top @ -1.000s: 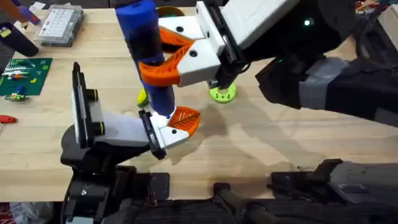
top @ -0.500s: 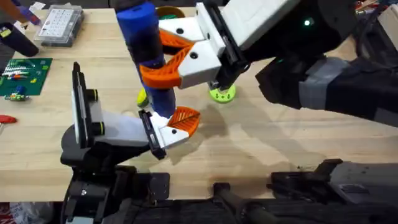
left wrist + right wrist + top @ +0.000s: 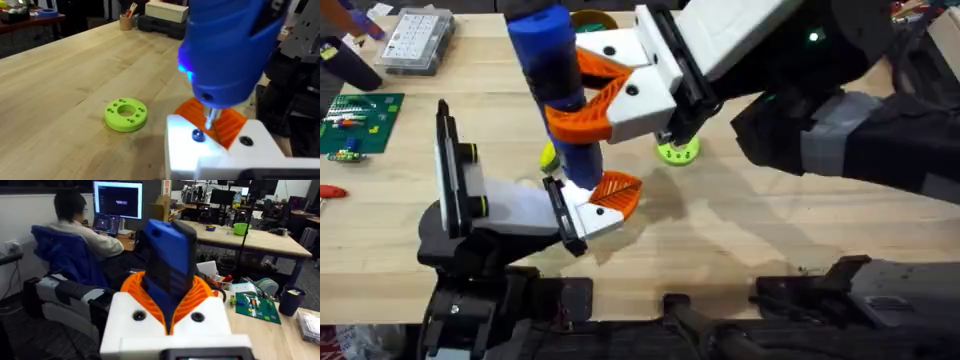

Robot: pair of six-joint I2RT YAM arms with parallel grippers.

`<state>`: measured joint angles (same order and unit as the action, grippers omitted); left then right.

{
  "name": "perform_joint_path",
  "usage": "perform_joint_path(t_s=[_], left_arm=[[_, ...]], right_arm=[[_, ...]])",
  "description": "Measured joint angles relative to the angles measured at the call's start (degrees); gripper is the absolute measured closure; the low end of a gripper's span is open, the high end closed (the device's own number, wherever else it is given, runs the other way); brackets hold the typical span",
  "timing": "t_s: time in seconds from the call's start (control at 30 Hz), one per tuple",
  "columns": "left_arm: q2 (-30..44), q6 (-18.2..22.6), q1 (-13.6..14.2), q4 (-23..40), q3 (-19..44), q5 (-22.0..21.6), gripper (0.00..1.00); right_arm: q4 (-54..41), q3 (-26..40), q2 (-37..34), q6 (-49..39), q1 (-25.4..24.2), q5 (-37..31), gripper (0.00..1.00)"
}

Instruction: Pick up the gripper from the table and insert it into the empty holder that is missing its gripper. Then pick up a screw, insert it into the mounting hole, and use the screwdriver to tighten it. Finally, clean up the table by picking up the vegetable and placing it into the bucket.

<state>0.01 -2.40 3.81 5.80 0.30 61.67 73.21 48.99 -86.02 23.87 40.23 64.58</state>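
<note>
one wooden table (image 3: 770, 230), green disc (image 3: 677, 151), person at monitor (image 3: 119, 200)

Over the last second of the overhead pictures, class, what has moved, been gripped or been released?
Nothing has visibly changed. The right gripper still clamps the screwdriver upright, its bit down at the white part by the left gripper. The lime-green disc lies where it was.

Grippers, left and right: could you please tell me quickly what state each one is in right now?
Left gripper: closed.
Right gripper: closed on the blue screwdriver, held upright.
</note>
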Motion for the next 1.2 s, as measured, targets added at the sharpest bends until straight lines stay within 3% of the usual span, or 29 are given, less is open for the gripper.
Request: perform_joint_path(t_s=[1.2], left_arm=[[0.0,-0.19,0.0,0.02,0.0,0.04,0.996]], right_arm=[[0.64,-0.02,-1.81,-0.74,0.07,0.25,0.978]])
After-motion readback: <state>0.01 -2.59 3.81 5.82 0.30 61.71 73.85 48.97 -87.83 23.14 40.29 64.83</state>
